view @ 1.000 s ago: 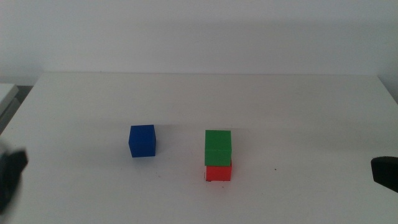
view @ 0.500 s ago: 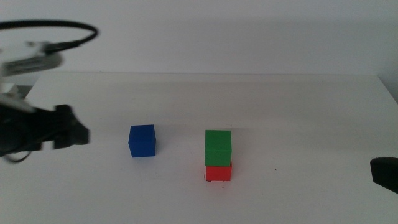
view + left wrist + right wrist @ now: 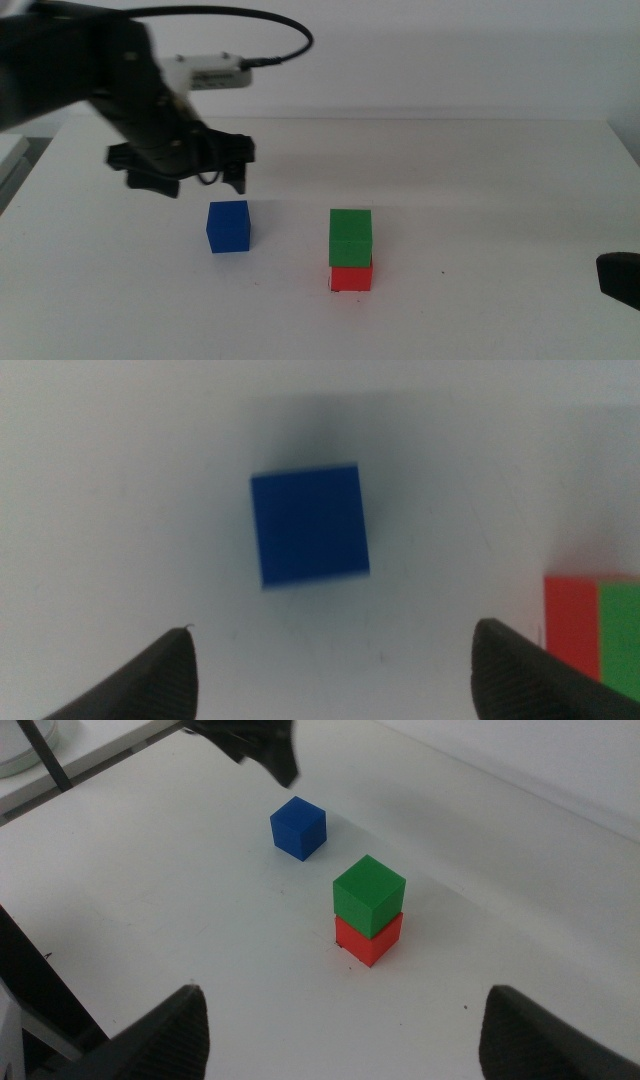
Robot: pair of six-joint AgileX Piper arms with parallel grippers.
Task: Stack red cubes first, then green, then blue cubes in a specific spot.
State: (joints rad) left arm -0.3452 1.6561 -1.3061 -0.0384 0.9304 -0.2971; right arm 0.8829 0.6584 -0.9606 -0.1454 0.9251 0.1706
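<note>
The white table (image 3: pixel 480 170) is the largest thing in view, and it carries three cubes in all: one red, one green, one blue; two arms reach toward it, one at work and one waiting.

The left arm comes in from the left of the middle view with a black cable (image 3: pixel 250 20) looping above it; its left gripper (image 3: pixel 195 165) hangs above the table, over and a little behind the blue cube (image 3: pixel 228 226); its two jaws stand wide apart with nothing between them, and in the left wrist view the blue cube (image 3: pixel 309 525) lies on the table ahead of the spread jaws, clear of both.

The right gripper (image 3: pixel 618 277) shows only as a dark shape at the right edge of the middle view, low down; its jaws are spread wide and empty in the right wrist view.

The green cube (image 3: pixel 350 237) sits squarely on top of the red cube (image 3: pixel 351 277), the two forming one stack near the middle of the table; the blue cube stands alone on the bare surface to the left of that stack, near it but not touching.
</note>
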